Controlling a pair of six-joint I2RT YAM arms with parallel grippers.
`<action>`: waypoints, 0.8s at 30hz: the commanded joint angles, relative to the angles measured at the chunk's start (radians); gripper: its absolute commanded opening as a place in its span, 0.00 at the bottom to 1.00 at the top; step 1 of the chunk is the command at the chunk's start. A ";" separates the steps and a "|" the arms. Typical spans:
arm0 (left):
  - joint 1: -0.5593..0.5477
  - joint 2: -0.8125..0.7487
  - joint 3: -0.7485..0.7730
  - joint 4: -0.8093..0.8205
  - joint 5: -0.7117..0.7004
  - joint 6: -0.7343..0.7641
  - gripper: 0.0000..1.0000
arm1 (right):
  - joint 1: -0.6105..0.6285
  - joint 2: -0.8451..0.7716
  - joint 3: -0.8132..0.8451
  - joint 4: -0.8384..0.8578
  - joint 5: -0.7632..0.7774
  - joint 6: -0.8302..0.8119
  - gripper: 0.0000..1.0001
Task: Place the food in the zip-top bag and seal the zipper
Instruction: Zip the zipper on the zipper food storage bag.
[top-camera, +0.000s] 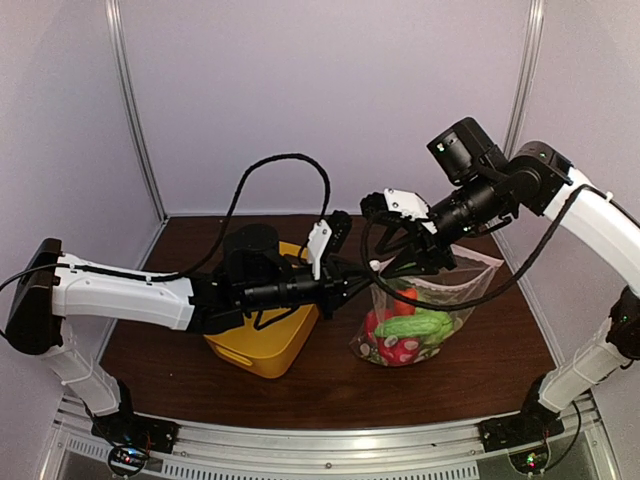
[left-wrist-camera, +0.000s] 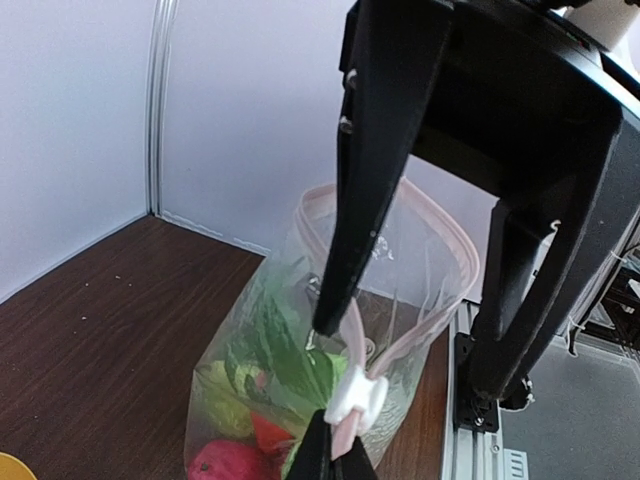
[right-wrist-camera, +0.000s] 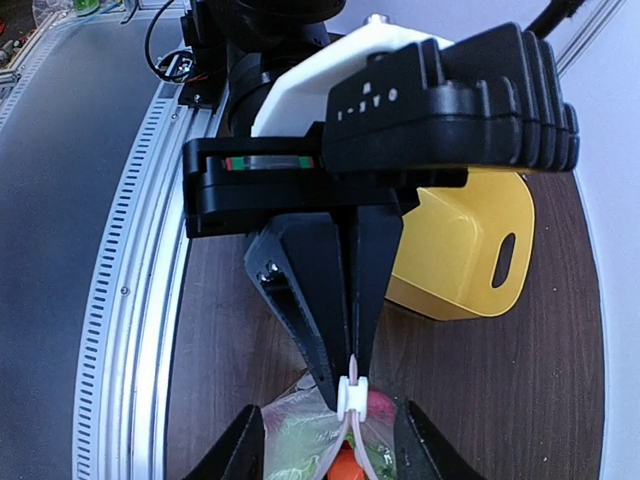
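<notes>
1. Find zip-top bag (top-camera: 455, 290) right of counter's (top-camera: 300, 390) centre, food (top-camera: 410, 330) inside.
2. Note left gripper (right-wrist-camera: 350, 372) pinched on end of zipper (left-wrist-camera: 440, 225) beside white slider, right gripper (right-wrist-camera: 330, 450) spread astride the mouth.
3. Expect floppy, slippery film; take the stiffer zipper strip.

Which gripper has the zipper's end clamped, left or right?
The left gripper: shut on the end of the pink zipper of the clear dotted zip-top bag. The right gripper stands open at the bag's mouth.

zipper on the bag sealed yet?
No: the left wrist view shows the two sides of the zipper spread apart in a wide loop at the mouth of the zip-top bag.
</notes>
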 joint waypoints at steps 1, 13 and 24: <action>-0.007 0.011 0.036 0.052 -0.008 0.024 0.00 | 0.038 -0.006 0.010 0.059 0.086 0.068 0.41; -0.009 0.002 0.027 0.045 -0.010 0.032 0.00 | 0.052 0.043 0.043 0.010 0.171 0.064 0.30; -0.008 0.004 0.031 0.045 -0.009 0.034 0.00 | 0.056 0.037 0.048 -0.020 0.175 0.037 0.15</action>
